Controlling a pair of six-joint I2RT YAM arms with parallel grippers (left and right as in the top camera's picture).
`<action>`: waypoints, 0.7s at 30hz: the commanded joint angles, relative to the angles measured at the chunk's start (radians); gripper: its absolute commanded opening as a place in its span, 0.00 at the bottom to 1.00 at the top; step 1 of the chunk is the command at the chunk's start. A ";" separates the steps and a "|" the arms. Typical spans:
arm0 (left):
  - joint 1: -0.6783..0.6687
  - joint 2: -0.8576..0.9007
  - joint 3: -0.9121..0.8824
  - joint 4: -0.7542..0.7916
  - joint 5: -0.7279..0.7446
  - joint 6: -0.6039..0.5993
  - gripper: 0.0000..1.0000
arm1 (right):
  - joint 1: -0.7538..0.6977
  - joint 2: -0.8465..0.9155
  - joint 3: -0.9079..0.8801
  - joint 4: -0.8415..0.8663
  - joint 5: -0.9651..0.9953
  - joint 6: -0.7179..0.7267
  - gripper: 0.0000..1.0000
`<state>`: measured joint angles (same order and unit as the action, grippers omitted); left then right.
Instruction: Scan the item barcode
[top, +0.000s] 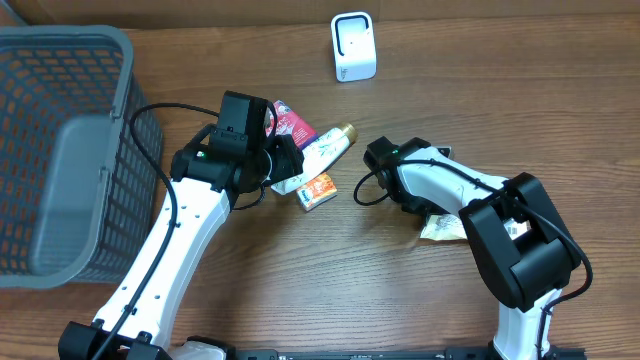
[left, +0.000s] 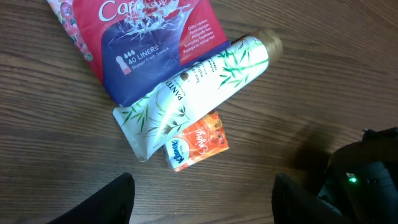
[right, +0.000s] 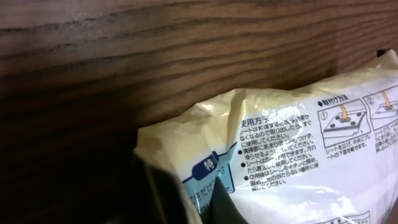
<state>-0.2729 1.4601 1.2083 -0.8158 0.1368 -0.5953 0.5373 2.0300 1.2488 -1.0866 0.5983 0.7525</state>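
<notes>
Both arms are working: left gripper (left: 205, 208) is hovering, jaws wide, over the Pantene tube (left: 193, 93), open table (left: 336, 81) spreading rightward; right gripper (right: 186, 202) is pinching the packet (right: 280, 155) edge.

The overhead view looks straight down from far above on the whole tabletop (top: 330, 290) and both arms. The left wrist view faces down from mid height, and the white tube (left: 193, 93) ahead of the left gripper (left: 203, 190) shows overhead too. The right wrist view sits almost against the wood, a cream packet (right: 298, 162) just ahead of the right gripper (right: 193, 202) filling it
</notes>
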 joint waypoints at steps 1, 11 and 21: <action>0.005 0.002 0.000 0.001 -0.014 0.005 0.63 | -0.002 0.029 0.055 -0.043 -0.149 -0.009 0.04; 0.005 0.002 0.000 0.001 -0.014 0.005 0.66 | -0.003 -0.007 0.558 -0.300 -0.568 -0.235 0.04; 0.005 0.002 0.000 -0.003 -0.013 0.005 0.64 | -0.095 -0.025 0.745 -0.246 -1.301 -0.496 0.04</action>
<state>-0.2729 1.4601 1.2083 -0.8165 0.1368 -0.5953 0.4892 2.0388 1.9888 -1.3552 -0.3809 0.3763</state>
